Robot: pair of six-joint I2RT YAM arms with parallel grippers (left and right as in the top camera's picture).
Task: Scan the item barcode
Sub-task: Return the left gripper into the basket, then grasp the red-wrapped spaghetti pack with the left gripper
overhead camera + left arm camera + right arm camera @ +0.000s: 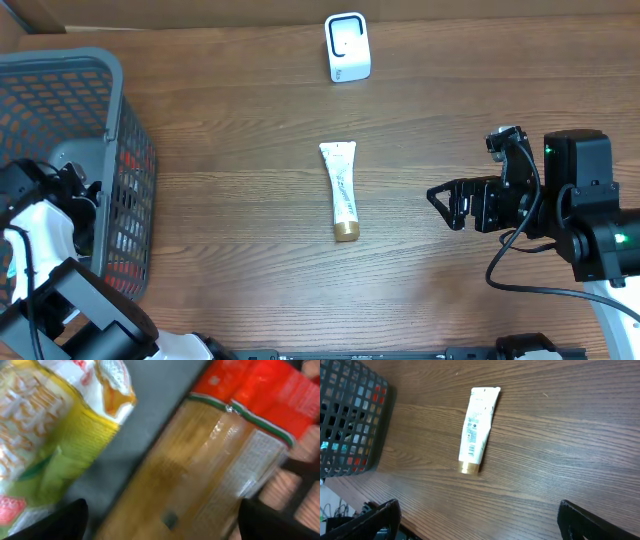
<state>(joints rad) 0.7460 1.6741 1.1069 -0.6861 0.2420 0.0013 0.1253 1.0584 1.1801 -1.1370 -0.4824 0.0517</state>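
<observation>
The tube (342, 190) lies flat on the table (240, 260), well apart from both arms. Its gold cap points toward the robot's side and its crimped end toward the scanner (348, 47), which stands upright near the far edge. The right gripper (480, 527) hovers to one side of the tube with its jaws spread wide and nothing between them. The left gripper (165, 527) is down inside the basket (60, 70), jaws likewise released, over a yellow-green bag (45, 435) and a long clear packet (200, 475); we see no contact with either. We judge three risks. First, a flat tube offers little height: too shallow a descent closes on air, and too deep a descent drives the fingertips into the wood. Second, a squeeze across the soft body may twist it, turning the printed panel, which faces up in the right wrist view, away from the scanner window. Third, the left wrist view is blurred, so a closure there could take the wrong packet or snag the basket mesh.
</observation>
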